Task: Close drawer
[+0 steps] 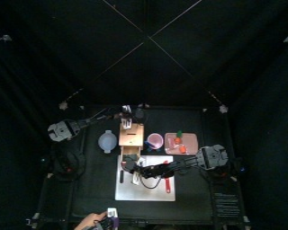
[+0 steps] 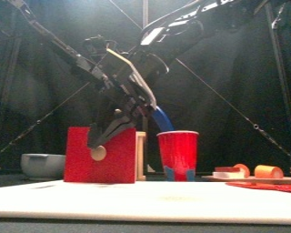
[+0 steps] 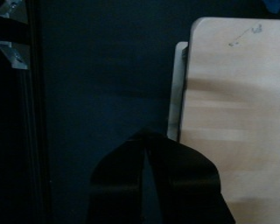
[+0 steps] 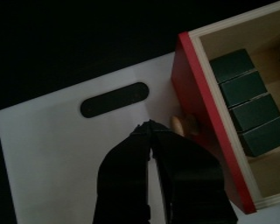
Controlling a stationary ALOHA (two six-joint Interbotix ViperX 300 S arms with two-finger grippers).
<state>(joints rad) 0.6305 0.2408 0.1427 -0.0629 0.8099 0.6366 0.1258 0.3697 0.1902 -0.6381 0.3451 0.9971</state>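
We see a black table (image 1: 194,193) within black curtains (image 1: 39,54); no legible writing. The drawer (image 4: 241,96) stands open beside the white mat (image 4: 73,140). Right gripper (image 4: 150,131) clenched, empty; left gripper (image 3: 149,140) shut, empty.

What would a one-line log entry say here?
drawer: open | right gripper: shut, at its red front | left gripper: beside box

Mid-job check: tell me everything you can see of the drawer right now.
The drawer is open, its inside showing from above. It looks wooden: a red front, pale tan walls, dark green pieces in a row inside. A small round wooden knob sticks out of the red front. It sits level, its front over the edge of the white mat. The shut right claw has its tips beside the knob; contact cannot be told.
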